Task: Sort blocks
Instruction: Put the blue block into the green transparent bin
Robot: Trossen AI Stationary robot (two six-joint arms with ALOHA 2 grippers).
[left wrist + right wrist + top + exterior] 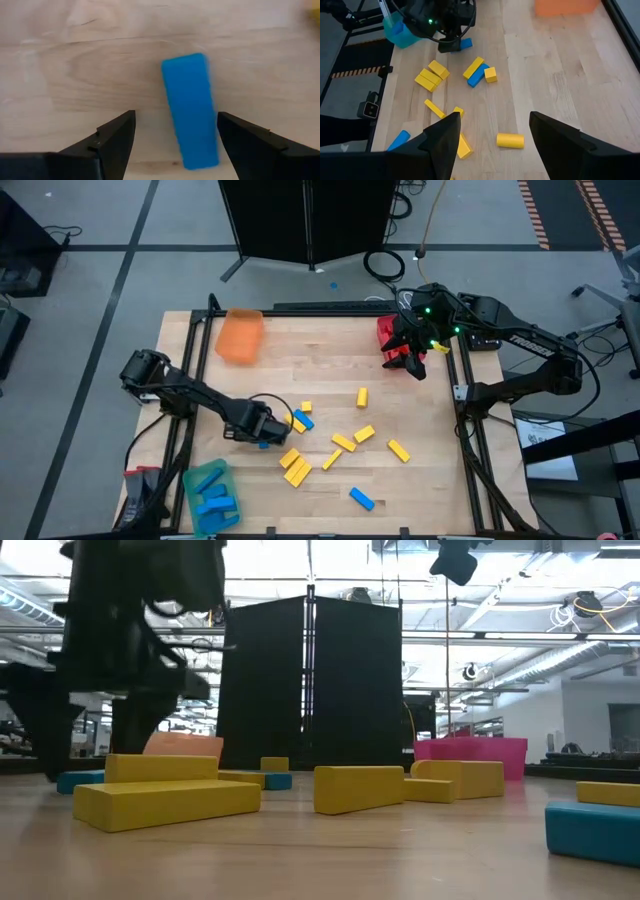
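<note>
Green tray [210, 498] at the table's near-left corner, several blue blocks [214, 502] in it.

Left gripper [268, 423] low over the wood, just right of that tray. Jaws apart, nothing clamped. In the left wrist view a blue block [191, 109] lies flat on the table between the two fingers [114, 142], nearer the right-hand one, slightly skewed to the jaw line and not touching either finger. In the high view only a sliver of it [263, 444] shows at the gripper's edge.

Orange tray [240, 335] at the far left of the table, well away from both jaws; contents can't be made out.

Loose pile just right of the left jaws: a blue block and a yellow one [303, 419] side by side, a small yellow piece [306, 407] beyond them, a yellow cluster [295, 467] nearer the front edge. Further right, scattered yellows [364, 434], one standing apart [362, 396], another at [398, 450]. Lone blue block [362, 499] near the front edge.

Right gripper [413, 358] at the far right, hovering over the red tray [389, 333]. Jaws apart and empty in the right wrist view, fingers [445, 140] framing the pile well ahead of them. Tray mostly hidden under the arm, probably red blocks inside, can't confirm.
</note>
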